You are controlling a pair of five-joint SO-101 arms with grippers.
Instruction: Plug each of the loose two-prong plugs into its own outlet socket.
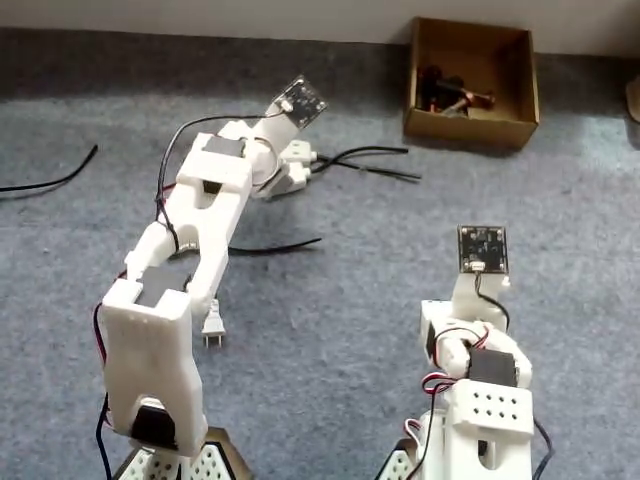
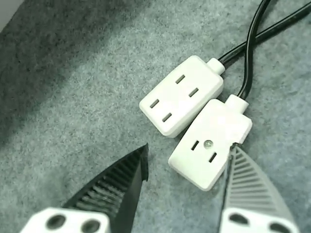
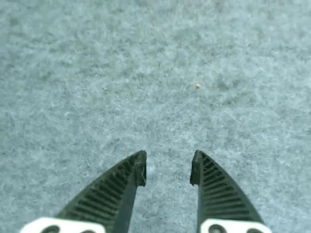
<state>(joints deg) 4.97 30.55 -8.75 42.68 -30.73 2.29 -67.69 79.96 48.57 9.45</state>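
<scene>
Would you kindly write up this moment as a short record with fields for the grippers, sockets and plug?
left gripper: open, the nearer socket lying largely between its fingers
sockets: two, white; the farther socket sits beside the nearer one, both empty
plug: loose on the carpet beside the left arm, not plugged in
right gripper: open over bare carpet
cardboard box: far side, small items inside

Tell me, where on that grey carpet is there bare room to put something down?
The widest bare patch of grey carpet lies between the white left arm and the white right arm, up to the thin black cord. Another lies between the brown cardboard box and the right arm. It is crowded around the two white outlet sockets and their black cables.
</scene>
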